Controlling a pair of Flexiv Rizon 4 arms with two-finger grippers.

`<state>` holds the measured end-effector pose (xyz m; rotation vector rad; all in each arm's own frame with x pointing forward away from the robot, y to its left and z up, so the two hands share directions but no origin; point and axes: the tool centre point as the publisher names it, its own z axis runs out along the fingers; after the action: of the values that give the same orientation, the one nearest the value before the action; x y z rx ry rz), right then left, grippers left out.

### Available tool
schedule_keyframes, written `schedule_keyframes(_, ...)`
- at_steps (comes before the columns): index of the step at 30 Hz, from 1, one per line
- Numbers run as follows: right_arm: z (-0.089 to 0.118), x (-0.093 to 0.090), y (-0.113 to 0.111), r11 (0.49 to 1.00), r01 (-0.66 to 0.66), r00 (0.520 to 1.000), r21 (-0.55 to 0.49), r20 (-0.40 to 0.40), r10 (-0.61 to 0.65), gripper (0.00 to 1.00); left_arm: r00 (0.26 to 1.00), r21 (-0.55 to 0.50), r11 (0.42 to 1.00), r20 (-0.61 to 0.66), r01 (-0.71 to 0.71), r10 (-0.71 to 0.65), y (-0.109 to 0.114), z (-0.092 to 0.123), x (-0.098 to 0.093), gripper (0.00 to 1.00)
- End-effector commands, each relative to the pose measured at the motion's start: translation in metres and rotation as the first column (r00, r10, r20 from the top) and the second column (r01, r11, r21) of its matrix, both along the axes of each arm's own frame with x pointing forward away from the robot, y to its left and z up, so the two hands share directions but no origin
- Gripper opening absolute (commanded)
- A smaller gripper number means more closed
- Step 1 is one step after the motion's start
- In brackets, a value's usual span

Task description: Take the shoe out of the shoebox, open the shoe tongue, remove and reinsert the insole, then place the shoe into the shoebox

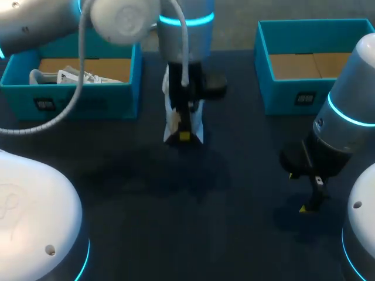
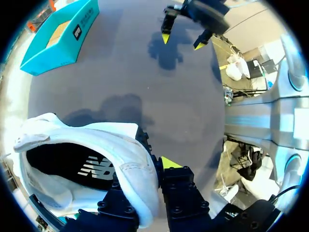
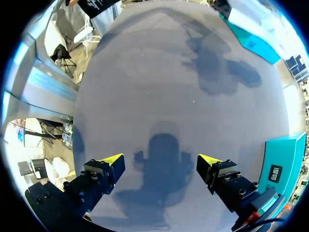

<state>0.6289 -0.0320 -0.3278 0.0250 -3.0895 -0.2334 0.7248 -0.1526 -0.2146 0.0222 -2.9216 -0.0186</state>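
Note:
A white shoe [image 1: 176, 120] hangs over the middle of the dark table, toe end down. My left gripper [image 1: 184, 136] is shut on it. In the left wrist view the fingers pinch the white rim of the shoe [image 2: 87, 150] beside its dark insole [image 2: 72, 166]; one yellow fingertip [image 2: 169, 162] shows outside, the other is hidden inside. My left gripper [image 2: 145, 174] holds it clear of the table. My right gripper [image 1: 309, 205] stands open and empty near the front right, low over the table, as the right wrist view [image 3: 161, 164] confirms. It also shows to the right of the shoe [image 2: 182, 39].
A blue shoebox [image 1: 23, 96] at the back left holds a second white shoe [image 1: 76, 76]. Another blue shoebox [image 1: 263, 70] at the back right shows only its cardboard floor; it lies beyond my right gripper [image 3: 282, 164] and to the right of the held shoe [image 2: 53, 53].

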Motion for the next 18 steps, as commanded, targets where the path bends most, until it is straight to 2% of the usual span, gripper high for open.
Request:
schedule_keyframes(1,-0.001,-0.001,0.0,1.0,0.001,1.0,-0.001,0.002,-0.001,1.0,1.0,-0.009,1.0,-0.004,0.006,-0.006,0.017,0.05,0.009,0.0)
schedule_keyframes(6,-0.001,-0.001,0.0,1.0,0.001,1.0,-0.001,0.002,-0.001,1.0,0.999,0.001,1.0,-0.037,-0.015,0.015,0.036,0.082,0.025,0.0)
schedule_keyframes(8,-0.001,-0.001,0.0,1.0,0.001,1.0,-0.001,0.002,-0.001,1.0,0.998,0.074,0.996,-0.038,-0.051,0.054,0.045,0.092,0.032,0.0)
schedule_keyframes(9,-0.001,-0.001,0.0,1.0,0.001,1.0,-0.001,0.002,-0.001,1.0,0.995,0.116,0.989,-0.027,-0.094,0.098,0.049,0.093,0.035,0.0)
schedule_keyframes(18,-0.001,-0.001,0.0,1.0,0.001,1.0,-0.001,0.002,-0.001,1.0,0.995,0.116,0.989,-0.027,-0.094,0.098,0.049,0.093,0.035,0.0)
